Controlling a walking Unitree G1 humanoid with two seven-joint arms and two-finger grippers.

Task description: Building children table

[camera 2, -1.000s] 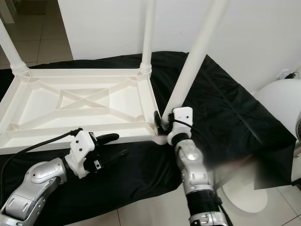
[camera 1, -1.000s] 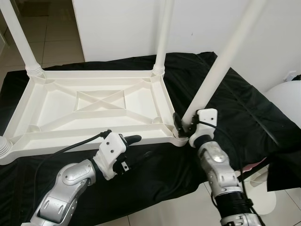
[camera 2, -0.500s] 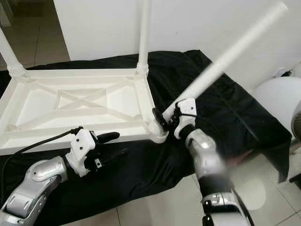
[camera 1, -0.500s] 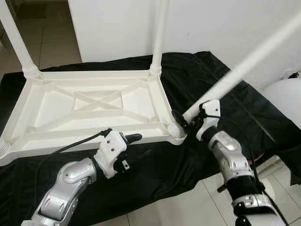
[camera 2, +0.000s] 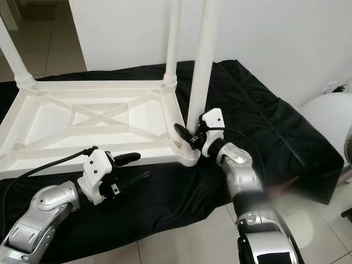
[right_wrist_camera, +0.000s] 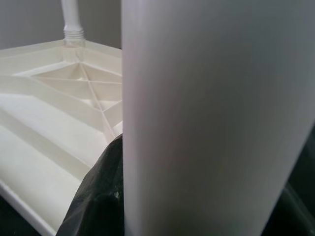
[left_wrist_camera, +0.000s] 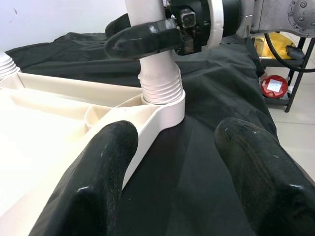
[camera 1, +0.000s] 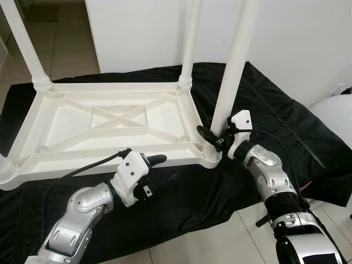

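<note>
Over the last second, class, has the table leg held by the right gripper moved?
Yes. The leg in the right gripper swung from a rightward tilt to nearly upright, judged against the upturned tabletop's near-right corner socket.

Even, bright indoor light, soft shadows under the table top. Head views sharp; slight blur on the floor at the lower right in the right eye view. Black cloth shows faint sheen. Right wrist view: leg soft, out of focus. Left wrist view: fingers slightly soft, glossy highlights.

The white leg, tilted rightward before, now stands upright in the tabletop's near-right corner socket.
</note>
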